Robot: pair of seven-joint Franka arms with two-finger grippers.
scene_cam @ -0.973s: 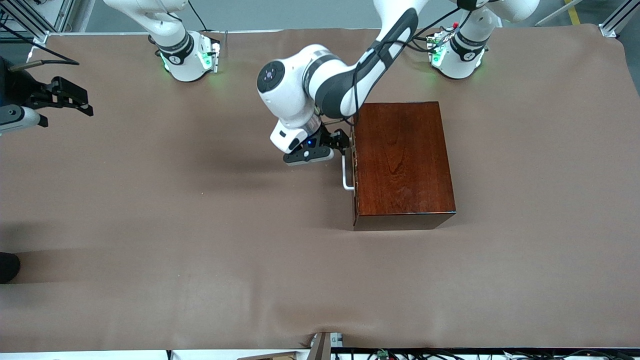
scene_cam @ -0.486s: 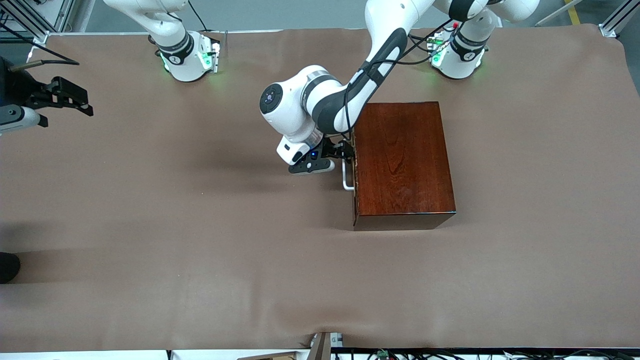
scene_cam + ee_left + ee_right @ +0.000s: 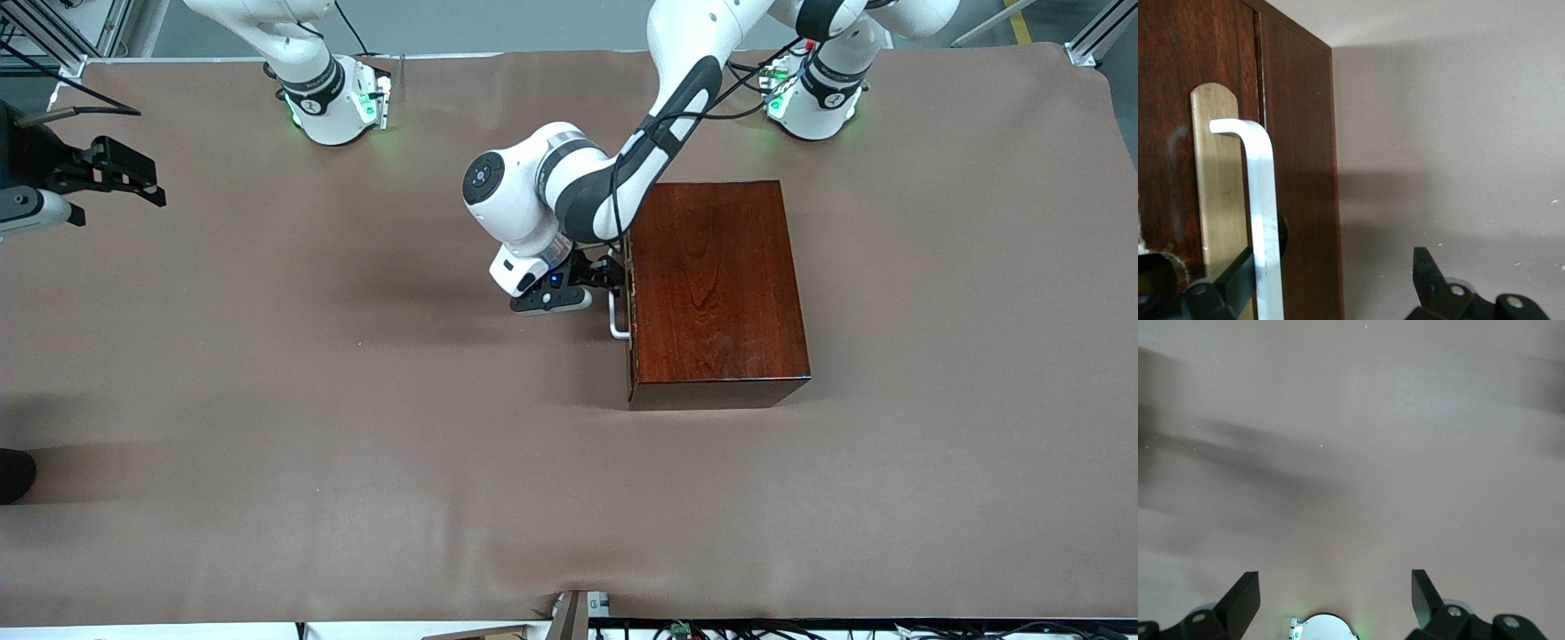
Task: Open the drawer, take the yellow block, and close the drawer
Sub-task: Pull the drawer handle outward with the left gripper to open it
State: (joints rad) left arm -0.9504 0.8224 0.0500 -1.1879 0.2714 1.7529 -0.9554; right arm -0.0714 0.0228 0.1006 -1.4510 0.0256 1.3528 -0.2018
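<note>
1. The box (image 3: 717,293) stood on the table (image 3: 356,427) toward the left arm's end, its drawer (image 3: 1198,80) shut flush.
2. The white handle (image 3: 615,318) stuck out from the drawer front.
3. The left gripper (image 3: 608,272) sat at the handle, fingers (image 3: 1426,270) spread, one finger tucked between bar and drawer front.
4. The right gripper (image 3: 120,173) waited with fingers apart over the table's right-arm end.

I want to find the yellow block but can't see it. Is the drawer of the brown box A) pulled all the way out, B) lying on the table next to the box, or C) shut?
C: the drawer front sits flush with the wooden box, and the left claw is only at its white handle.
</note>
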